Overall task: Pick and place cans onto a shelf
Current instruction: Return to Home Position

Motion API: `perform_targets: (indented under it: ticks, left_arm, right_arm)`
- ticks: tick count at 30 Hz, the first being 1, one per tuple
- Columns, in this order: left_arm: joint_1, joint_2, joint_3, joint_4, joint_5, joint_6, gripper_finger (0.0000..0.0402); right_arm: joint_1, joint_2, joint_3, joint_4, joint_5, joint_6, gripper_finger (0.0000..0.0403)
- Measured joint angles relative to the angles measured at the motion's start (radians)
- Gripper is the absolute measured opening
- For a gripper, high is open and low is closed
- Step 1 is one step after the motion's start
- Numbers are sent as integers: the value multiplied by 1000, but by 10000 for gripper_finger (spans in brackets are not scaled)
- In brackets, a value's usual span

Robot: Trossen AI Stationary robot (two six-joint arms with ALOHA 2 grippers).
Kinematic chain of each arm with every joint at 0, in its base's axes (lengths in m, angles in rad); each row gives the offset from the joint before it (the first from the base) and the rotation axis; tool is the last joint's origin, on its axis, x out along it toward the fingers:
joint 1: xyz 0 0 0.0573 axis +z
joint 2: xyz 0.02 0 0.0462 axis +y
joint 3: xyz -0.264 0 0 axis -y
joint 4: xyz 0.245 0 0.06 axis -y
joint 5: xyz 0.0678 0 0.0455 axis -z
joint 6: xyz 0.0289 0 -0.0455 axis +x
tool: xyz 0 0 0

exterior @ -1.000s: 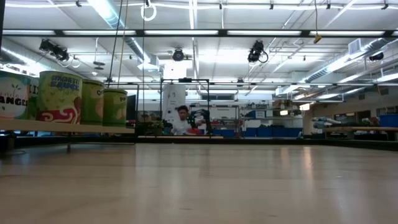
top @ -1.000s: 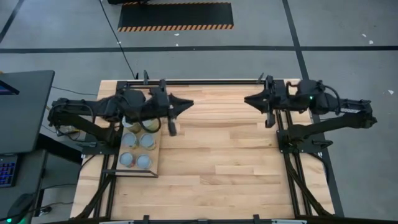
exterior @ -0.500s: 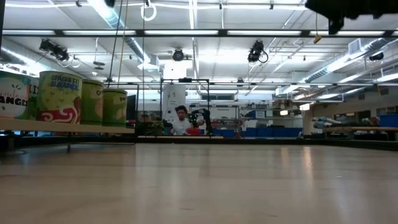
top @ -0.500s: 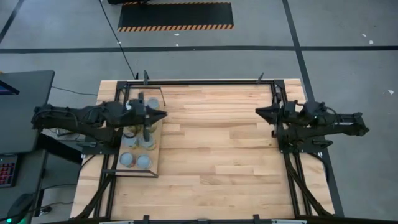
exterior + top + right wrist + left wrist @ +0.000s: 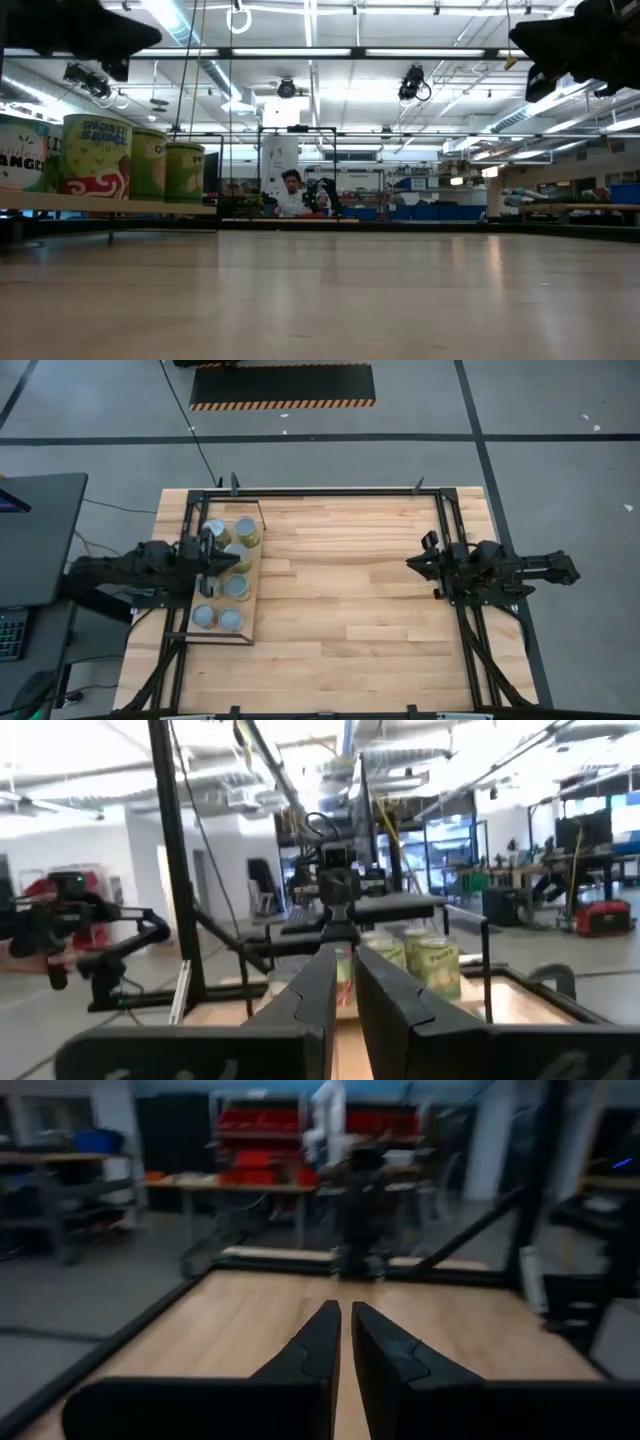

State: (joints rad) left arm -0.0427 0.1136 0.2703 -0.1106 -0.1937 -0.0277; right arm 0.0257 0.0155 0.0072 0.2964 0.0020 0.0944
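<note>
Several cans (image 5: 236, 587) with silver tops stand upright on their bases on the shelf (image 5: 256, 610), a pale board with a black frame at the table's left. In the low view the cans (image 5: 95, 157) show green and yellow labels on the shelf (image 5: 120, 206). My left gripper (image 5: 240, 560) is shut and empty, above the shelf's middle, pointing toward the table's right edge; it also shows in its wrist view (image 5: 345, 1342). My right gripper (image 5: 408, 564) is shut and empty at the table's right, pointing left (image 5: 345, 982); the cans (image 5: 430, 965) show far ahead of it.
A black metal frame (image 5: 330, 491) runs along the table's far edge and down both sides. The wide middle of the wooden tabletop (image 5: 340, 590) lies bare between the two arms. A person (image 5: 292, 195) sits in the room far beyond the table.
Both arms have drawn back toward their own side edges and toward the near edge, and have come down into the top of the low view. My left gripper has moved from right of the shelf to above it. The cans have stayed put.
</note>
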Motion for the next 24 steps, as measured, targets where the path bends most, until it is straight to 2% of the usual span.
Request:
perform_targets:
  ticks: [3,9,13,24]
  left_arm:
    - [0,-115,-98,24,61,-14,36]
    - [-1,-78,-202,111,117,-59,36]
    - [-1,-85,-236,117,132,14,36]
    - [-1,-56,-252,120,144,7,36]
  right_arm:
    - [1,7,-1,6,1,-12,48]
    - [-2,12,-1,-84,84,-36,48]
    - [-2,21,-1,-90,83,-36,48]
    - [-2,22,-1,-88,83,-37,48]
